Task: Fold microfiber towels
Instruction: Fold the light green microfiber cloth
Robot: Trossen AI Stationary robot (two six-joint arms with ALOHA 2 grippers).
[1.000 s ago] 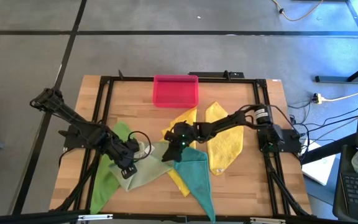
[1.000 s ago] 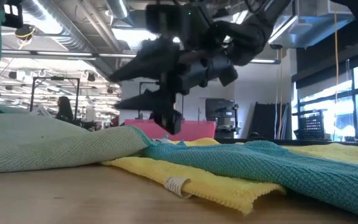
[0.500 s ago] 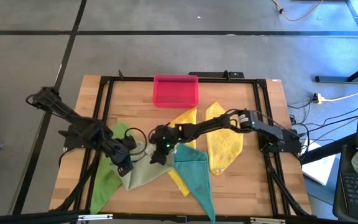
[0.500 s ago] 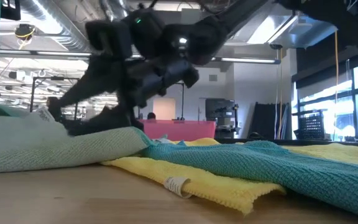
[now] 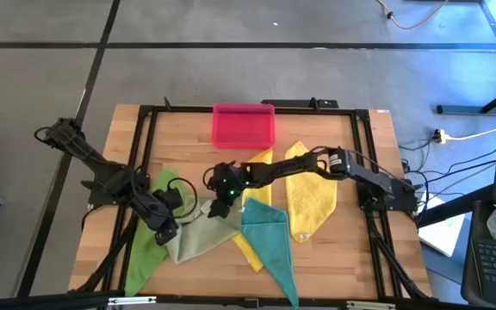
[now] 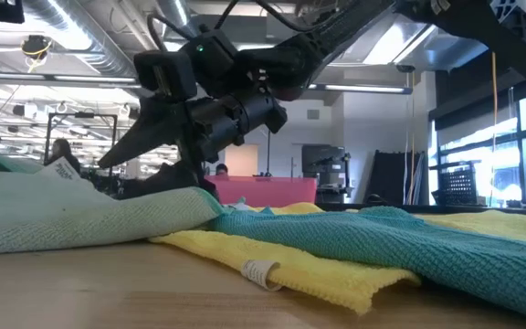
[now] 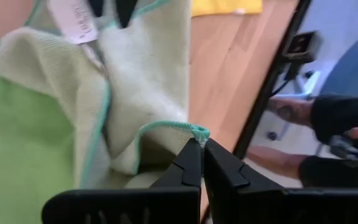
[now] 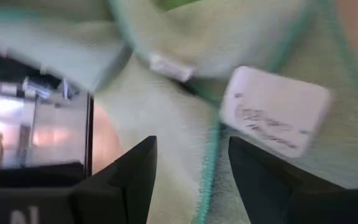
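The pale olive towel (image 5: pixel 203 234) with teal edging lies crumpled at the table's near left, partly over the bright green towel (image 5: pixel 147 245). My left gripper (image 5: pixel 165 232) is shut on one of its corners. My right gripper (image 5: pixel 216 195) reaches in from the right and stands open low over the same towel (image 8: pixel 166 112), its fingers either side of the teal hem near the white label (image 8: pixel 272 112). The teal towel (image 5: pixel 269 237) overlaps a yellow towel (image 5: pixel 246 245). Another yellow towel (image 5: pixel 310 200) lies flat at the right. My left gripper pinches a corner of the pale olive towel at its teal hem (image 7: pixel 197 132) between its two fingertips (image 7: pixel 190 163). The fingers slant down at it. The corner is raised, and the rest of the cloth trails slack onto the table. My right gripper: I cannot tell whether its fingers touch the towel.
A pink tray (image 5: pixel 244 126) stands at the far middle of the table. A black frame (image 5: pixel 145 129) runs around the wooden top. A person's arm (image 7: pixel 334 115) shows beyond the table's edge in the left wrist view.
My right gripper has travelled toward the table's left edge, from the edge of the teal towel to over the pale olive towel, sinking a little. My left gripper has drawn its corner slightly toward the left edge and up.
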